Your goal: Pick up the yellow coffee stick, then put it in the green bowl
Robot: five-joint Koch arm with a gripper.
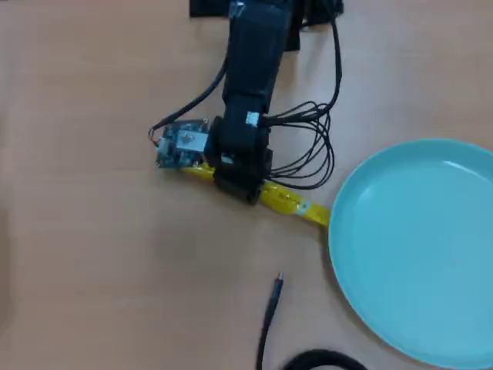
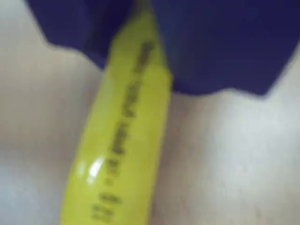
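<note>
The yellow coffee stick [image 1: 289,203] is slanted, and its right end nearly touches the rim of the green bowl [image 1: 416,247] at the right in the overhead view. My gripper [image 1: 239,181] sits over the middle of the stick and hides that part. In the wrist view the two dark jaws of my gripper [image 2: 136,70] press on both sides of the stick [image 2: 126,140], which runs down the frame, blurred and very near. I cannot tell whether the stick is off the table.
A loose black cable [image 1: 269,308] with a plug end lies on the table below the stick, left of the bowl. The arm's own black wires [image 1: 312,146] loop out to its right. A small circuit board [image 1: 181,144] sits at its left.
</note>
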